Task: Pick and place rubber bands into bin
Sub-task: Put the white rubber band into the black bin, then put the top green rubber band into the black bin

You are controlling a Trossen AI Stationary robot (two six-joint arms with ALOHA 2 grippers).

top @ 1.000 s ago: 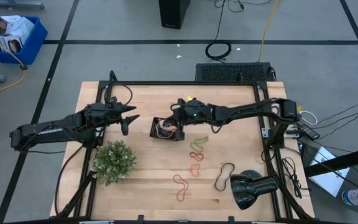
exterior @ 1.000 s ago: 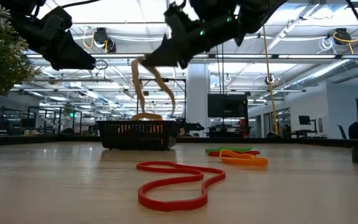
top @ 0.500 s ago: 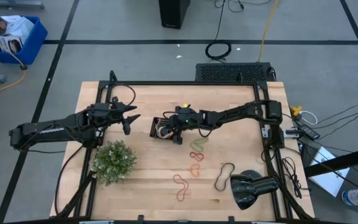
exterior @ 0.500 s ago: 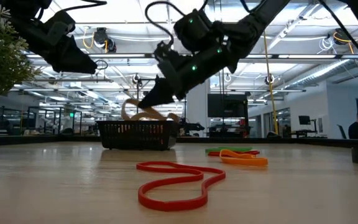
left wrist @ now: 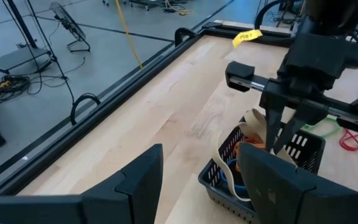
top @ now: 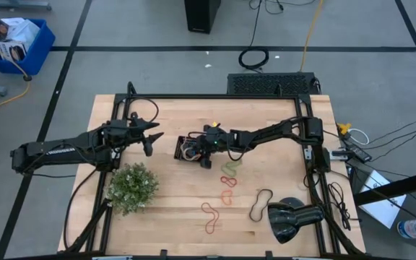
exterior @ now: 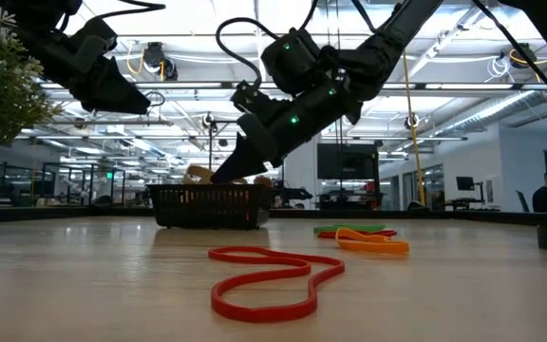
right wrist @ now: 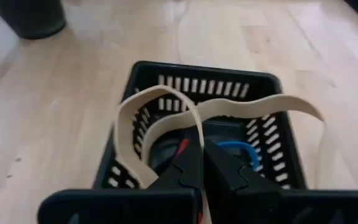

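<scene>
Wooden bench [top: 172, 209] carries the bin [top: 191, 149] near its middle. Right tool [top: 204, 150] hangs low over the bin, jaws pinched on a tan band [right wrist: 166, 118] that loops across the rim and sags inside. Other bands lie inside the bin. Loose bands [top: 227, 180] lie on the bench, well apart from it. Left tool [top: 149, 138] hovers just beside the bin, jaws wide, holding nothing.

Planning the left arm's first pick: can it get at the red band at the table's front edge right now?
Probably yes, directly: the plant stands clear of the path between the open left gripper and the red band, so it need not go around or over.
</scene>
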